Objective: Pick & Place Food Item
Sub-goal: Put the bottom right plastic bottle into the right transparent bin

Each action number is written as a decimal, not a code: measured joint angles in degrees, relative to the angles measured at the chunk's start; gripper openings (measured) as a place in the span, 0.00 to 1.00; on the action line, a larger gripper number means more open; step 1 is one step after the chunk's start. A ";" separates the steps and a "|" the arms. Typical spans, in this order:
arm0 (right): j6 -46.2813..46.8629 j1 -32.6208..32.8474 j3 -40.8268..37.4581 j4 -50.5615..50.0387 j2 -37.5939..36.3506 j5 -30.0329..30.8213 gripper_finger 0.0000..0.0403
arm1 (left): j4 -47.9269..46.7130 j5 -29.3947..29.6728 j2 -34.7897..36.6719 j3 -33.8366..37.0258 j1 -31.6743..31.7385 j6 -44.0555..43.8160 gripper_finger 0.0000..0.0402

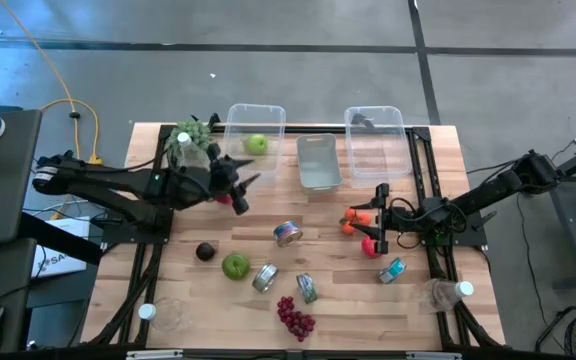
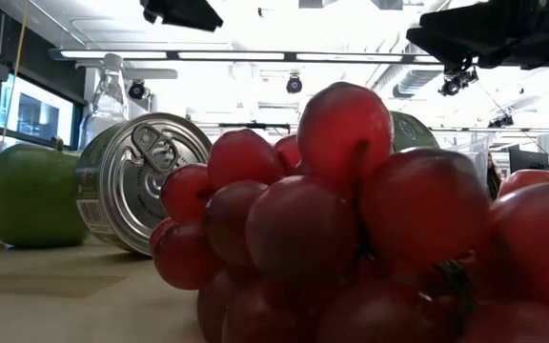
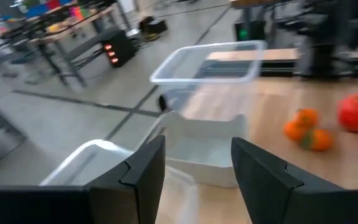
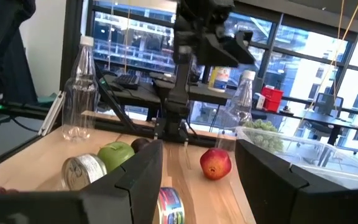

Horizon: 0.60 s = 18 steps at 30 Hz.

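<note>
From above, the pale wooden surface (image 1: 328, 270) carries three plastic bins along its far edge: the left bin (image 1: 255, 128) holds a small green apple (image 1: 257, 144), the lower middle bin (image 1: 318, 160) and the right bin (image 1: 374, 131) look empty. The left tool (image 1: 243, 183) hangs just in front of the left bin, beside a red apple (image 1: 238, 203), while the right tool (image 1: 378, 215) hovers well above the small orange fruits (image 1: 356, 217) and a red fruit (image 1: 370, 245), with nothing visibly in it. Loose on the surface are a larger green apple (image 1: 235, 265), a dark round fruit (image 1: 205, 251), a bunch of red grapes (image 1: 295, 318), a bunch of green grapes (image 1: 190, 134) and several tin cans (image 1: 288, 233). At surface height, the red grapes fill the foreground, with a ring-pull can (image 2: 132, 181) and the green apple behind them. The left wrist view shows its fingers (image 3: 145, 168) spread apart and empty, facing the bins. The right wrist view shows its fingers (image 4: 138, 174) likewise parted and empty, looking across at the red apple. I judge the step to be choosing a food item; next, one tool must descend around a fruit and close.
</note>
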<state>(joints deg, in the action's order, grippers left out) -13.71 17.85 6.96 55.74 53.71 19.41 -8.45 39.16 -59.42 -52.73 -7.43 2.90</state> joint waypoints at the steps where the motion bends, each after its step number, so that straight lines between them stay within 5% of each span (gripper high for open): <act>1: 0.15 -0.01 0.00 -0.42 0.00 0.03 0.48 | -0.04 0.00 0.00 0.00 -1.11 -0.12 0.44; 8: -0.18 -0.01 0.00 0.34 -0.01 0.01 0.48 | -0.53 -0.02 0.08 0.00 -6.75 -0.31 0.44; 14: -10.72 1.44 2.04 2.23 -0.43 1.55 0.48 | -2.23 -0.06 0.18 0.00 -10.45 -2.38 0.44; 18: -11.66 3.24 9.51 -11.73 -2.95 8.66 0.48 | -3.88 -0.05 0.18 0.00 -11.79 -4.32 0.44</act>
<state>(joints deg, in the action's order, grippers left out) -25.37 21.09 16.47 44.00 50.76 28.07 -12.33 39.11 -59.24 -52.73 -19.22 -1.42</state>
